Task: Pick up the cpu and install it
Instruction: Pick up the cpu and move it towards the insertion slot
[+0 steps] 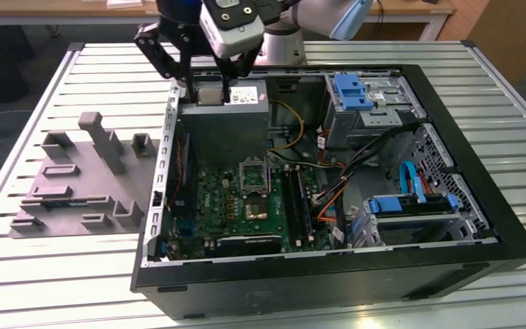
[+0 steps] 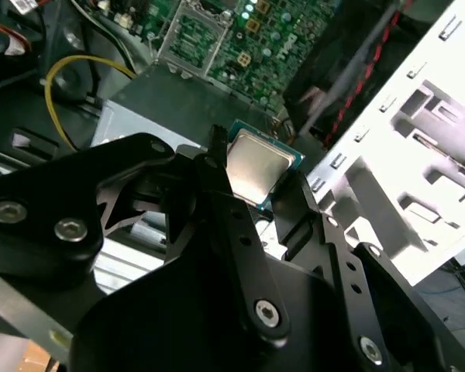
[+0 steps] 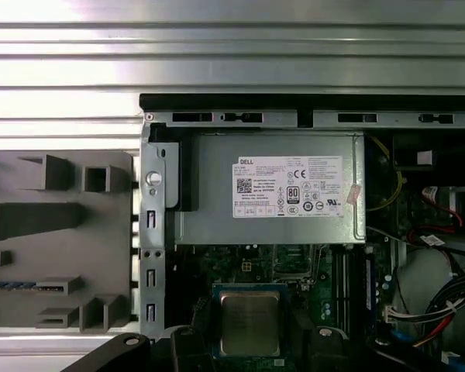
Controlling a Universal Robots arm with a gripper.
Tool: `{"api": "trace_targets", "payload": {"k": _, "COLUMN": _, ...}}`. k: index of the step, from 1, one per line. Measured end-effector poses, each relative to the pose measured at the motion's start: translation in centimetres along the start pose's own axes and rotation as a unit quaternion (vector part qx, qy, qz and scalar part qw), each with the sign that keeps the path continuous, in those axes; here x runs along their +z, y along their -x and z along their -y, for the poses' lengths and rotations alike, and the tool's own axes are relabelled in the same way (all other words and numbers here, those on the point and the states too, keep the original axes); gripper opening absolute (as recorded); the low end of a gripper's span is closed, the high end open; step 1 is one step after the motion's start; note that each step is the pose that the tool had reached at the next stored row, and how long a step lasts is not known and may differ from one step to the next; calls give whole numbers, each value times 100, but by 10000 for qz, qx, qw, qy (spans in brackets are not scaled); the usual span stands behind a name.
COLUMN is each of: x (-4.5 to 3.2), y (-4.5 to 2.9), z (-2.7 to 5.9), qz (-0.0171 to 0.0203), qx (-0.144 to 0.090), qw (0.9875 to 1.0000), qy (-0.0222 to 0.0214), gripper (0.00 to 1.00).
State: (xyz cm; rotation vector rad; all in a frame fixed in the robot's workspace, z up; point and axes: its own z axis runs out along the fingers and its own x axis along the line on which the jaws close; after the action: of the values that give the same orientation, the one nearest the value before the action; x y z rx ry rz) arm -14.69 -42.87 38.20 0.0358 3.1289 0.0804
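The cpu point(image 1: 210, 94), a small square chip with a pale silvery top, hangs between my gripper's point(image 1: 210, 89) black fingers above the far left corner of the open computer case point(image 1: 482, 205). In both wrist views the cpu point(image 2: 256, 164) point(image 3: 249, 322) lies flat between the fingers, with my gripper point(image 2: 257, 172) point(image 3: 249, 332) shut on its edges. It hovers over the grey power supply point(image 1: 222, 130) point(image 3: 271, 194). The open metal-framed socket point(image 1: 254, 175) sits on the green motherboard point(image 1: 231, 205), nearer the case's front than the chip.
A grey plastic tray point(image 1: 71, 178) point(image 3: 54, 232) with raised blocks lies on the slatted table at the exterior view's left of the case. Inside the case are a yellow cable point(image 1: 286, 127), bundled wires point(image 1: 355, 171) and blue drive brackets point(image 1: 409, 205).
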Motion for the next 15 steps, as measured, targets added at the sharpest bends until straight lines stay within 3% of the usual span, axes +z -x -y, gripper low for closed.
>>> {"api": "trace_targets", "payload": {"k": 11, "x": 10, "y": 344, "z": -7, "qz": 0, "qx": 0, "qw": 10000, "qy": 1, "gripper": 47}}
{"api": "trace_targets", "payload": {"k": 15, "x": 11, "y": 361, "z": -7, "qz": 0, "qx": 1, "qw": 10000, "qy": 0, "gripper": 47}}
